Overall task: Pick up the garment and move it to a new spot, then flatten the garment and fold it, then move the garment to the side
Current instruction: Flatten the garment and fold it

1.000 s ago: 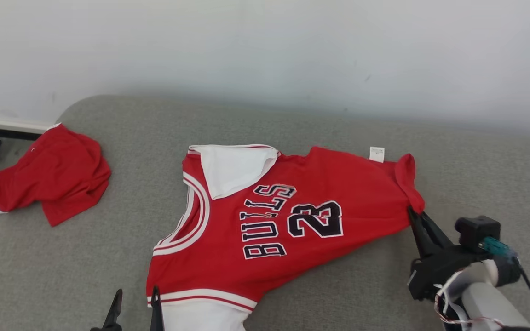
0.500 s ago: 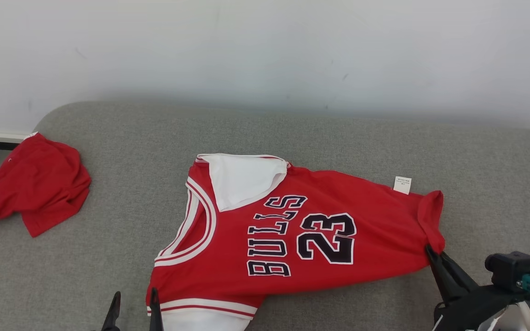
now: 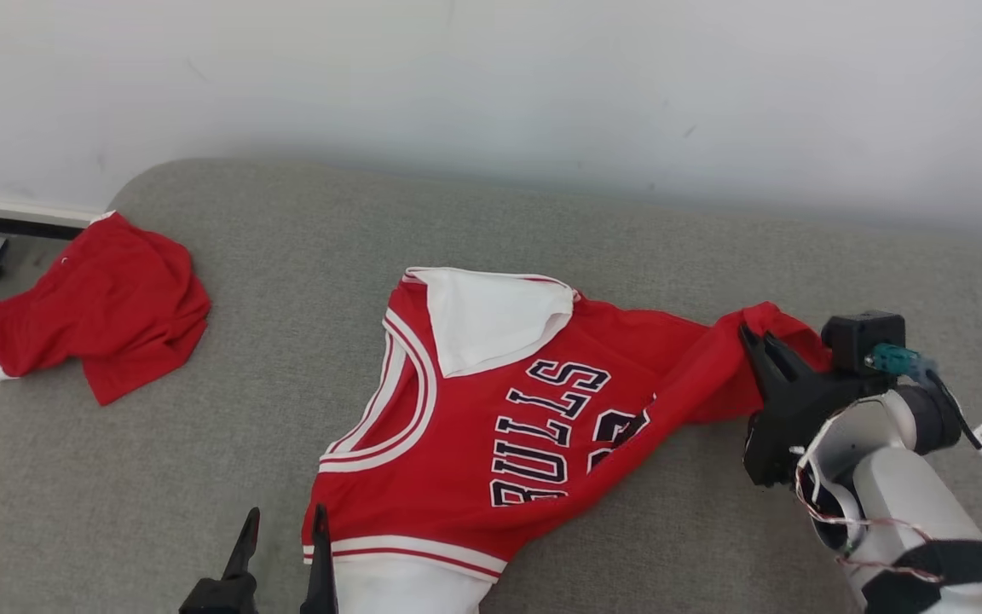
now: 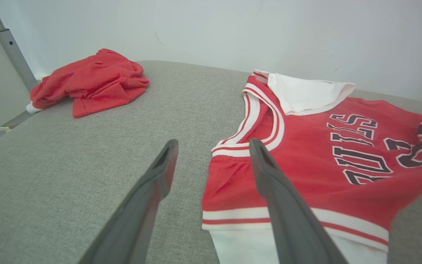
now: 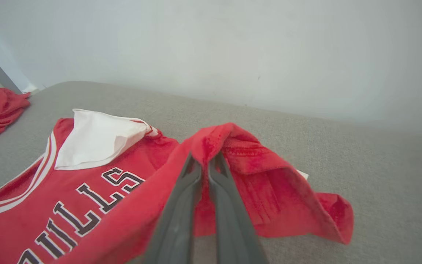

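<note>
Gripping the jersey (image 3: 474,443), seemingly by its hem, right pincer (image 3: 757,341) sits closed; left pincer (image 3: 285,513) gapes.

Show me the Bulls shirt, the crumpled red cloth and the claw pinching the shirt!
Bulls shirt (image 3: 450,505): head view, red chest left of the lettering.
crumpled red cloth (image 3: 107,315): head view, its middle.
right gripper (image 3: 755,335): head view, between its shut fingertips.

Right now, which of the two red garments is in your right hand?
The BULLS jersey: the right hand pinches its raised edge. The plain crumpled garment lies untouched, far left.
</note>
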{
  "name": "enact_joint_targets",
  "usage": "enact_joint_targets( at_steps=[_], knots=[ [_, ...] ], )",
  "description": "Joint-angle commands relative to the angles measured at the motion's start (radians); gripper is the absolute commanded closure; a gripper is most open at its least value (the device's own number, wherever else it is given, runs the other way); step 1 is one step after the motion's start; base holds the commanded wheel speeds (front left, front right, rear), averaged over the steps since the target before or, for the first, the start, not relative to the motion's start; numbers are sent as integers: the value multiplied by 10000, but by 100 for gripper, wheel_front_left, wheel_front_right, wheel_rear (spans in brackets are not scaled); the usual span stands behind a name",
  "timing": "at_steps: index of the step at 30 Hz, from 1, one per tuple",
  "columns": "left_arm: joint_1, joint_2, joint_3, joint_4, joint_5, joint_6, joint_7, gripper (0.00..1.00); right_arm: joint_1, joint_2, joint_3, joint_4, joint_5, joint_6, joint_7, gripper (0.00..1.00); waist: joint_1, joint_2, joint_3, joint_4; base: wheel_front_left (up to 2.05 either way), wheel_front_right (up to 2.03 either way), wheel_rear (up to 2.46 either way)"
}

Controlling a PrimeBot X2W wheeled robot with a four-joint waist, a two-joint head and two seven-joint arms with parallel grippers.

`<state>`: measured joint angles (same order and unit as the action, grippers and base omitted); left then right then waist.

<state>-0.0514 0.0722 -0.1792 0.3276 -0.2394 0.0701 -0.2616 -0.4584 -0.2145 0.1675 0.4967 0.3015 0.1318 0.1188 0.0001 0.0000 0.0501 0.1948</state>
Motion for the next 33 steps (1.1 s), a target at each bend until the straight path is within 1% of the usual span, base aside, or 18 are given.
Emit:
enact_joint_targets(
  at_steps=[1, 4, 5, 6, 7, 8, 9, 13, 17, 20, 22, 28, 33],
  knots=[
    [-167, -43, -62, 96, 59, -71, -31, 0, -565, 177, 101, 842, -36, -23, -323, 100, -1, 0, 168, 350, 0, 0, 0],
    [-345, -96, -174, 241, 37, -142, -30, 0, -1548, 265, 234, 2474, -148, -23, -948, 100, -1, 0, 275, 559, 0, 0, 0],
    [-411, -112, -211, 289, 26, -172, -30, 0, -1799, 314, 254, 2992, -193, -23, -1199, 73, -1, 0, 300, 620, 0, 0, 0],
    [-429, -126, -231, 327, 16, -152, -32, 0, -1994, 363, 315, 3452, -274, -23, -1457, 64, -1, 0, 308, 667, 0, 0, 0],
    [-438, -145, -259, 374, 14, -170, -30, 0, -2168, 430, 341, 3868, -280, -23, -1681, 0, -1, 0, 306, 708, 0, 0, 0],
    [-459, -153, -262, 406, 13, -181, -30, 0, -2347, 509, 390, 4220, -275, -23, -1932, 0, -1, 0, 294, 727, 0, 0, 0],
    [-459, -153, -262, 406, 13, -181, -30, 0, -2347, 509, 390, 4220, -275, -23, -1932, 0, -1, 0, 294, 727, 0, 0, 0],
    [-343, -167, -120, 421, -18, -136, -30, 0, -2678, 682, 582, 5033, 137, -23, -2970, 0, -1, 0, 225, 564, 0, 0, 0],
    [-127, -171, 58, 371, 25, -111, -30, 0, -2707, 575, 783, 5198, 684, -23, -3547, 0, -1, 0, 193, 237, 0, 0, 0],
    [-104, -175, 132, 316, 78, -111, -30, 0, -2673, 237, 933, 5482, 885, -23, -3666, 0, -1, 0, 264, 13, 0, 0, 0],
    [-222, -184, 97, 303, 106, -146, -30, 0, -2755, 25, 997, 5764, 957, -23, -3661, 0, -1, 0, 336, 22, 0, 0, 0],
    [-500, -204, -65, 340, 142, -267, -30, 0, -3112, -241, 1100, 6644, 1133, -23, -3592, 0, -1, 0, 603, 313, 0, 0, 0],
    [-589, -212, -248, 407, 176, -302, -30, 0, -3291, -264, 1108, 7327, 1280, -23, -3456, 0, -1, 0, 776, 673, 0, 0, 0]
  ],
)
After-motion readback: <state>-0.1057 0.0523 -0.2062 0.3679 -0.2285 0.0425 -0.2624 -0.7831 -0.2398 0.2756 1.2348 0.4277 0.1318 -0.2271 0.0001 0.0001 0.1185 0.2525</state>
